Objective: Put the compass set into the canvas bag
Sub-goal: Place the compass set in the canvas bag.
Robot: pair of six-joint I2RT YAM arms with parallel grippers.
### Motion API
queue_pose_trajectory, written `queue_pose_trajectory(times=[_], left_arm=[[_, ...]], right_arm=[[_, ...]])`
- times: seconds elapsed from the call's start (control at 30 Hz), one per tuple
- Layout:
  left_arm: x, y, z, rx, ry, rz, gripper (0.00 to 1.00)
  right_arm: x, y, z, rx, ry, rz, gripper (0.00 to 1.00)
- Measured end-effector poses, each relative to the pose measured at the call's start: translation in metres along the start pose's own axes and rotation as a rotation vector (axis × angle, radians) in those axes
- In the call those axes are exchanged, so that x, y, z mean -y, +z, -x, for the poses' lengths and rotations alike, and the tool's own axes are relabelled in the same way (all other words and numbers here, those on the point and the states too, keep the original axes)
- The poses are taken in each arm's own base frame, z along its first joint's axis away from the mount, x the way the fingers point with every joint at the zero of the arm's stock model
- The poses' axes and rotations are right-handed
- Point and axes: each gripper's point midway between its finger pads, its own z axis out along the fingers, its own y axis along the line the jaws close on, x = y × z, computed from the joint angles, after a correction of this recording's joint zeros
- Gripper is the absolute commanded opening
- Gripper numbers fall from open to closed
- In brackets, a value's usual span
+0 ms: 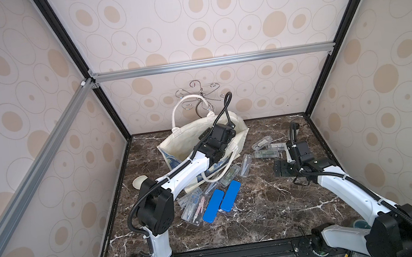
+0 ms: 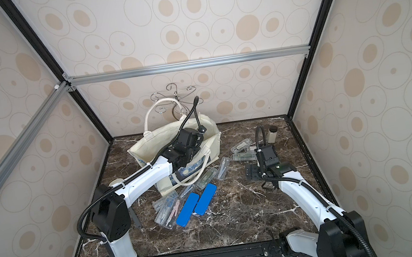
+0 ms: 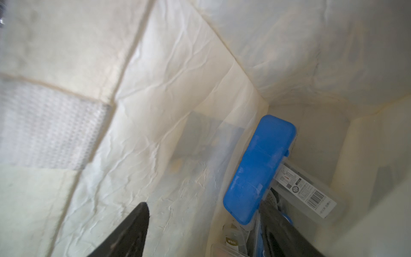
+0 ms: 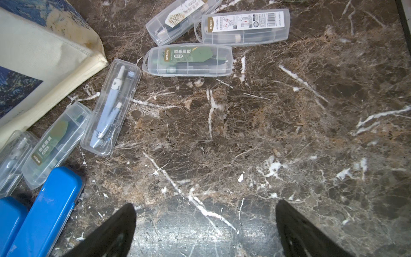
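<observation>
Compass sets [image 4: 111, 106] come in hard plastic cases: light, stiff, smooth, likely slippery. They are best pinched across the narrow width near mid-length. One blue case [image 3: 260, 164] lies inside the canvas bag [image 1: 181, 137], against a clear case [image 3: 307, 191]. Left gripper [image 3: 203, 205] is inside the bag, jaws apart, clamping nothing. Other blue cases [image 1: 213, 209] lie on the marble table [image 4: 266, 133] beside the bag. Right gripper [image 4: 205, 204] hovers spread wide, empty.

A lab test booth: aluminium frame [image 1: 212, 62], wallpapered panels [image 1: 199, 22], marble tabletop [image 1: 264, 208].
</observation>
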Motion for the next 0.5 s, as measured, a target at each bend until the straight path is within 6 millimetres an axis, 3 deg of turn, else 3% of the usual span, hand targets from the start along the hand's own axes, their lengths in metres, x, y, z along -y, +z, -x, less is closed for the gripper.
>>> queue_pose_trajectory(times=[0.13, 0.23, 0.4, 0.5], left_arm=[[-0.007, -0.013, 0.017, 0.052, -0.054, -0.043, 0.82], [-0.016, -0.034, 0.035, 0.133, -0.124, -0.102, 0.85], [-0.033, -0.091, 0.067, 0.308, -0.269, -0.246, 0.88], [-0.033, -0.125, 0.082, 0.404, -0.341, -0.348, 0.89]], right_arm=[[-0.003, 0.004, 0.008, -0.005, -0.008, -0.002, 1.0], [-0.006, 0.007, 0.018, -0.004, -0.021, -0.003, 1.0], [-0.01, 0.021, 0.036, -0.012, -0.058, -0.017, 1.0], [-0.011, 0.036, 0.042, -0.032, -0.112, -0.021, 1.0]])
